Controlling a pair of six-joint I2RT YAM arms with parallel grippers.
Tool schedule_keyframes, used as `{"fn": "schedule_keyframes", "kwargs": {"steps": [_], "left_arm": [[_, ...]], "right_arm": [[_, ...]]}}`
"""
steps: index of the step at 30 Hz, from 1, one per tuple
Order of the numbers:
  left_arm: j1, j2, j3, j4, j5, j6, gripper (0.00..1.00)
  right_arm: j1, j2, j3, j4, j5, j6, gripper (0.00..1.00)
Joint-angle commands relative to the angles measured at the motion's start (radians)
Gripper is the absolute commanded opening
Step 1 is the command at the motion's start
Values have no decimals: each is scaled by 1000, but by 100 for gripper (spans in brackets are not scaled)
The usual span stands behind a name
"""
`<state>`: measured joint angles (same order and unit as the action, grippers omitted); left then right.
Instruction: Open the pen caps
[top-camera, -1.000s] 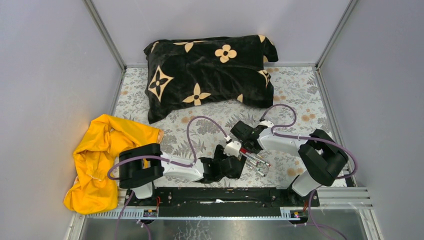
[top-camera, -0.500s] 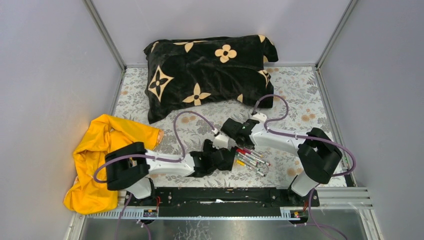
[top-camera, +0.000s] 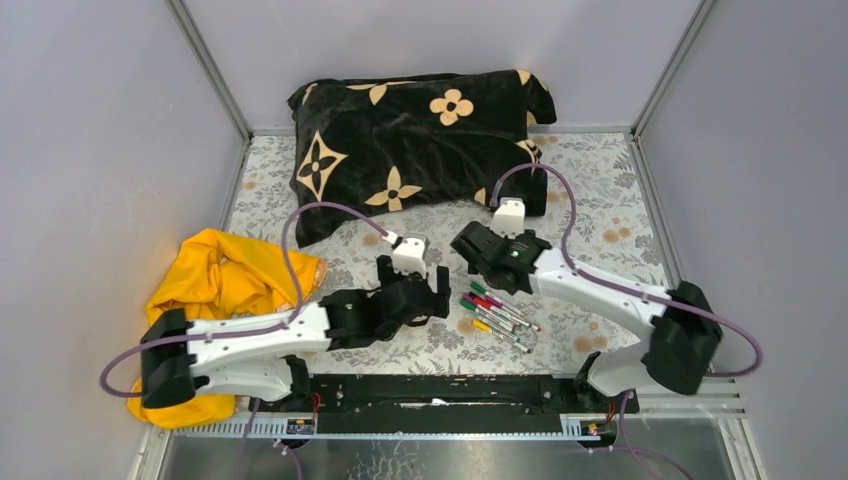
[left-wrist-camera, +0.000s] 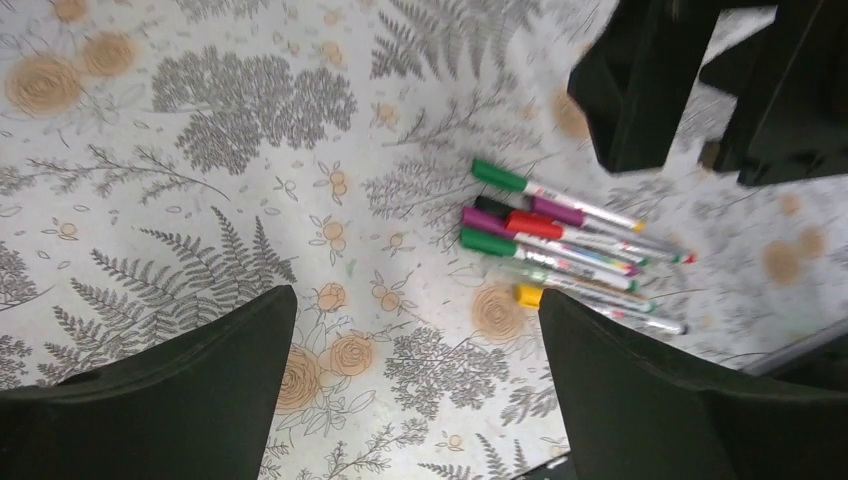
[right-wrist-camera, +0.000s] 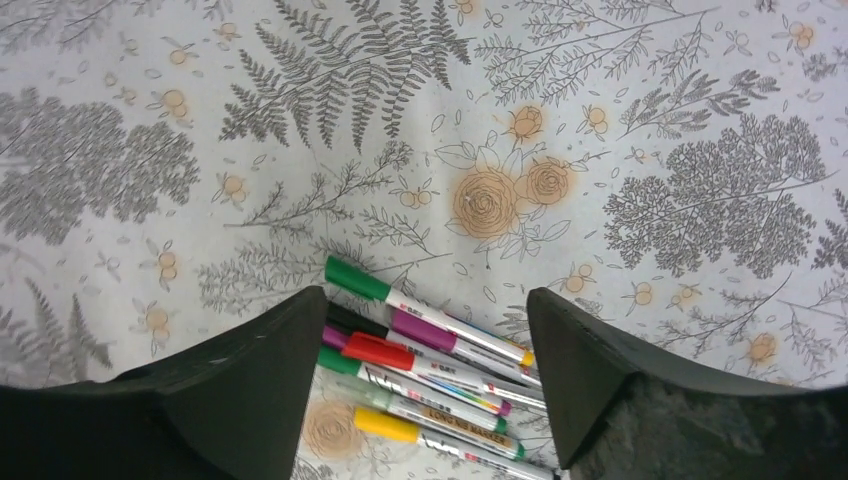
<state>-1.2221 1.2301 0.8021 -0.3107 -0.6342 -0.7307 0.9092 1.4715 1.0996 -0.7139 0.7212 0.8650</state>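
Drawn back and apart, left gripper (left-wrist-camera: 415, 300) and right gripper (right-wrist-camera: 425, 300) both gaped empty. Pen caps (right-wrist-camera: 375, 350) (light, stiff, slick) likely needed a crosswise pinch at mid-cap.

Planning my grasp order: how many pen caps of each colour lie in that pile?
Green plastic pen caps: 2
Magenta plastic pen caps: 2
Red plastic pen cap: 1
Yellow plastic pen cap: 1
Black plastic pen cap, partly hidden: 1
Total: 7 clearly visible; a pale pen has an unclear cap colour.
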Motion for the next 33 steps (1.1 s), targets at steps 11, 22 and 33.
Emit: {"fn": "schedule_keyframes", "kwargs": {"steps": [11,22,33], "left_arm": [[43,-304,-3,-211,-43,-152,99],[66,-322,-22,-202,22,-216,99],[87,-316,-42,-152,81,-245,98]], "right_arm": [[9,-143,-70,-164,-65,-137,91],[16,-298,-199,-163,-375,-286,92],[16,-230,-213,-124,-455,-399,85]]}}
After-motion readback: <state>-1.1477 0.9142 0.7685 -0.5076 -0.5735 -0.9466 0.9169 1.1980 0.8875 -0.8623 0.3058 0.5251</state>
